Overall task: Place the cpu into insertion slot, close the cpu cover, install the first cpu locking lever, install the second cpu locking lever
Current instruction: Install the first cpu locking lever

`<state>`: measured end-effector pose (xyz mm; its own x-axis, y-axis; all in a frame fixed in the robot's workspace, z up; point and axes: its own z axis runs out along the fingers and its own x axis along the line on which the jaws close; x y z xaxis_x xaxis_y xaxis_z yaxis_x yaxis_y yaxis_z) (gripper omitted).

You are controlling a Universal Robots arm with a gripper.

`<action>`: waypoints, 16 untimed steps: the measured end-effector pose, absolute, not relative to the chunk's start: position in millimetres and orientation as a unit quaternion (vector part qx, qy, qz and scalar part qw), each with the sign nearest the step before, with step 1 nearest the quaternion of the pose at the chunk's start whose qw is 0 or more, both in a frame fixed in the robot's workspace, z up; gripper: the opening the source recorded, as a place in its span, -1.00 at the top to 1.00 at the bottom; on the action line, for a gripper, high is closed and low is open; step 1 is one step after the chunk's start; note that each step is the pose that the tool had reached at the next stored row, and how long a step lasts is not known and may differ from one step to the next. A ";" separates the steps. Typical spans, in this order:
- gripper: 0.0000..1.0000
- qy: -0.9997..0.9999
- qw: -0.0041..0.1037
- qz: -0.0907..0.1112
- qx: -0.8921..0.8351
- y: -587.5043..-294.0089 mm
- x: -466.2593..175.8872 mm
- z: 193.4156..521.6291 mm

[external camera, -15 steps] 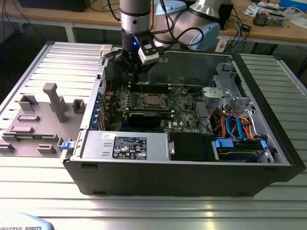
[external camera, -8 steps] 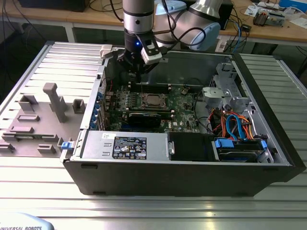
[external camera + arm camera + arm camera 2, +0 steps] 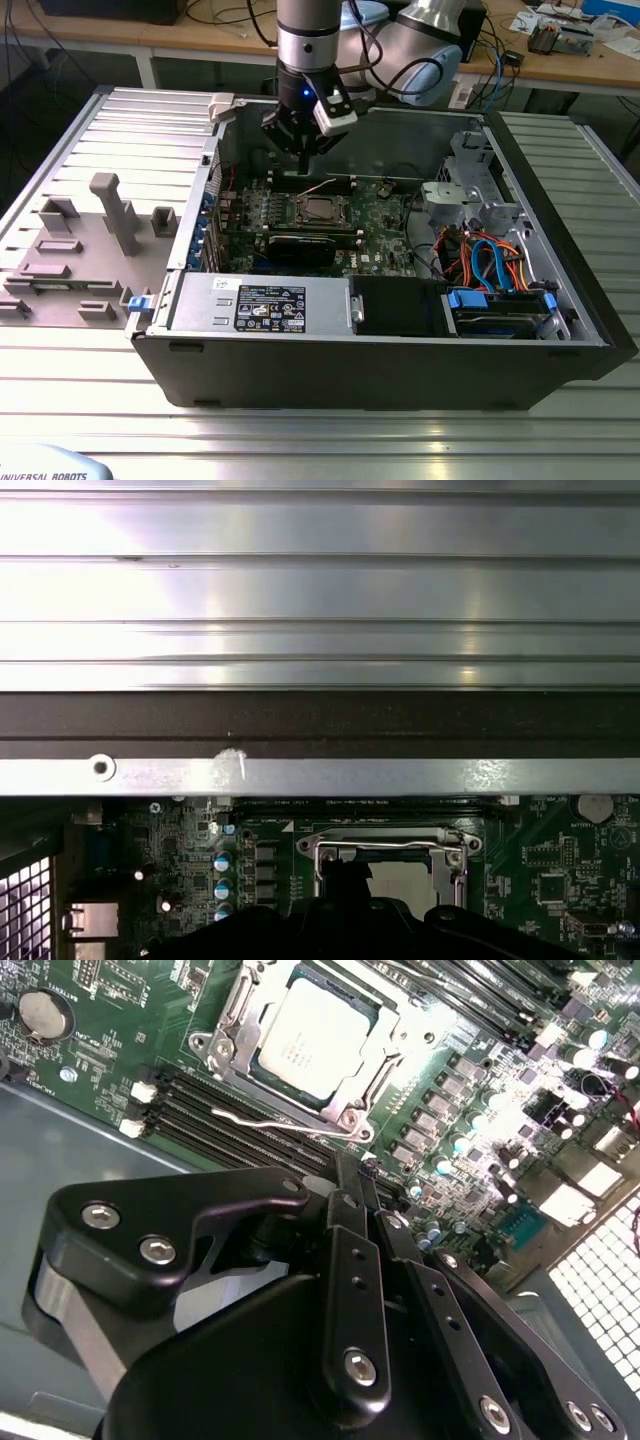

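One cpu [image 3: 312,1038] is seen seated flat, top upward, in the one insertion slot [image 3: 372,1022], framed by the closed cpu cover [image 3: 352,1085]. The gripper [image 3: 362,1195] is held above, fingers [image 3: 348,1228] clenched, empty.

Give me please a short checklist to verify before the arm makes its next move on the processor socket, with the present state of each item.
1. The cpu sits in the insertion slot: ok, its silver top lies flat inside.
2. The cpu cover is closed over the chip: ok, the frame lies down around it.
3. Locking levers latched: cannot tell; one thin wire lever lies beside the memory slots.
4. Gripper clear of the board: ok, it hangs above the socket.
5. Gripper carries nothing: ok.
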<state>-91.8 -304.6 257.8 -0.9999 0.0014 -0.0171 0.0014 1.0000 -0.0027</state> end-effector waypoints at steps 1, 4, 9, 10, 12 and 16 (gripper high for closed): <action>0.79 1.000 0.009 -0.001 -0.004 -304.6 -91.7 257.7; 0.79 1.000 0.009 -0.001 -0.007 -304.5 -91.6 257.7; 0.79 1.000 0.009 -0.001 -0.008 -304.5 -91.6 257.6; 0.79 1.000 0.009 -0.001 -0.008 -304.5 -91.6 257.6; 0.79 1.000 0.009 -0.001 -0.008 -304.5 -91.7 257.6; 0.79 1.000 0.009 -0.001 -0.008 -304.5 -91.7 257.6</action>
